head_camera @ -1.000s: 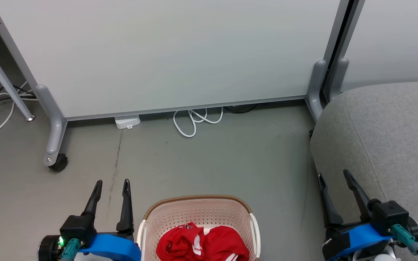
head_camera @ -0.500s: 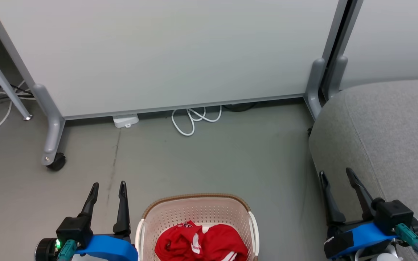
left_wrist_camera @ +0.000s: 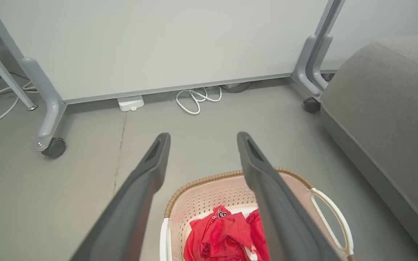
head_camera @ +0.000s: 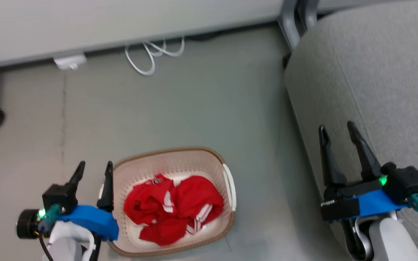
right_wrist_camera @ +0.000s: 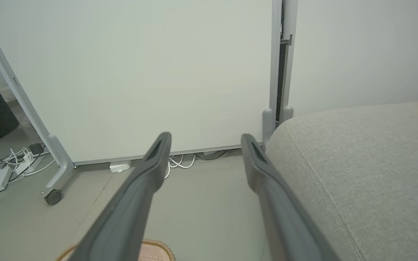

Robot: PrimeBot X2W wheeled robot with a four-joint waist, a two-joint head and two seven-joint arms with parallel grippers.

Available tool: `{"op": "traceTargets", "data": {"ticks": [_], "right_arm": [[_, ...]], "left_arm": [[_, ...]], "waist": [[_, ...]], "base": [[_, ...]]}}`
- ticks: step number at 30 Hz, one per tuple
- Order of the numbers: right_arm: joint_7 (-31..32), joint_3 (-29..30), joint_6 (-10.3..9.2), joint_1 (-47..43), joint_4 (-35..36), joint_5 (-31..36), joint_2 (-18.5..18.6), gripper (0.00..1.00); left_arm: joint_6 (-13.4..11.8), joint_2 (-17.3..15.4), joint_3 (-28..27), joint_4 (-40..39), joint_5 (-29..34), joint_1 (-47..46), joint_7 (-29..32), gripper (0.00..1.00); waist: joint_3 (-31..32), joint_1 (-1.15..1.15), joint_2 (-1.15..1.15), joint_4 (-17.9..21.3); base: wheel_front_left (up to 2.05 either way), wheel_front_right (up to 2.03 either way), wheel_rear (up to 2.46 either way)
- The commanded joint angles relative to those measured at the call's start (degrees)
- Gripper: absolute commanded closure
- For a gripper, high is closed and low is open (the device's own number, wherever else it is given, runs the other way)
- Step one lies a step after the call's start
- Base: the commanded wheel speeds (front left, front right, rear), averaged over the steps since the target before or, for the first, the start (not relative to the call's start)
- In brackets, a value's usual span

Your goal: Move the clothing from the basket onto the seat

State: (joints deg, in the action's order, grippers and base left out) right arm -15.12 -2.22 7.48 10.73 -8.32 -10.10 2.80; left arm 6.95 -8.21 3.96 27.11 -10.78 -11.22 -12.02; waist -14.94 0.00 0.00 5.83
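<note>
the clothing (head_camera: 172, 204) is lying inside the basket (head_camera: 169, 150), none yet on the seat (head_camera: 386, 72) right of the basket. the left gripper (head_camera: 95, 164) is hovering beside the basket's left rim, the right gripper (head_camera: 336, 126) far right of it; both are gaping empty, likely readying a reach.

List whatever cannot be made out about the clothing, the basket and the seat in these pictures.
- Lettering on the clothing: head view, blurred and too small to read.
- Garment count: head view, the fabric is crumpled into one red heap.
- The basket: left wrist view, right side behind a finger of the left gripper, near part cut off by the bottom edge.
- The seat: head view, cut off by the top and right edges.
</note>
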Motion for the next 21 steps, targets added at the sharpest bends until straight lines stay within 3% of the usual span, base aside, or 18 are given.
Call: {"op": "traceTargets", "data": {"ticks": [1, 11, 21], "right_arm": [[-0.05, -0.24, 0.03, 1.97, 0.94, -0.93, 0.16, 0.00], [-0.05, -2.43, 0.02, 7.85, 3.80, -5.78, 0.08, 0.00], [-0.05, -5.82, 0.02, 9.95, 4.27, -11.19, 0.06, 0.00]], "left_arm": [[0.20, -1.41, 0.36, 0.76, -0.13, -2.75, 0.80, 0.00], [0.67, -9.03, 6.82, 6.79, -1.29, -12.87, 7.74, 0.00], [0.54, -16.90, 12.80, 10.21, -6.71, -16.76, 16.20, 0.00]], "waist": [[-9.93, 0.00, 0.00, 6.09], [-24.38, 0.00, 0.00, 13.33], [-31.71, 0.00, 0.00, 18.75]], "base": [[0.00, 0.00, 0.00], [0.00, 0.00, 0.00], [0.00, 0.00, 0.00]]}}
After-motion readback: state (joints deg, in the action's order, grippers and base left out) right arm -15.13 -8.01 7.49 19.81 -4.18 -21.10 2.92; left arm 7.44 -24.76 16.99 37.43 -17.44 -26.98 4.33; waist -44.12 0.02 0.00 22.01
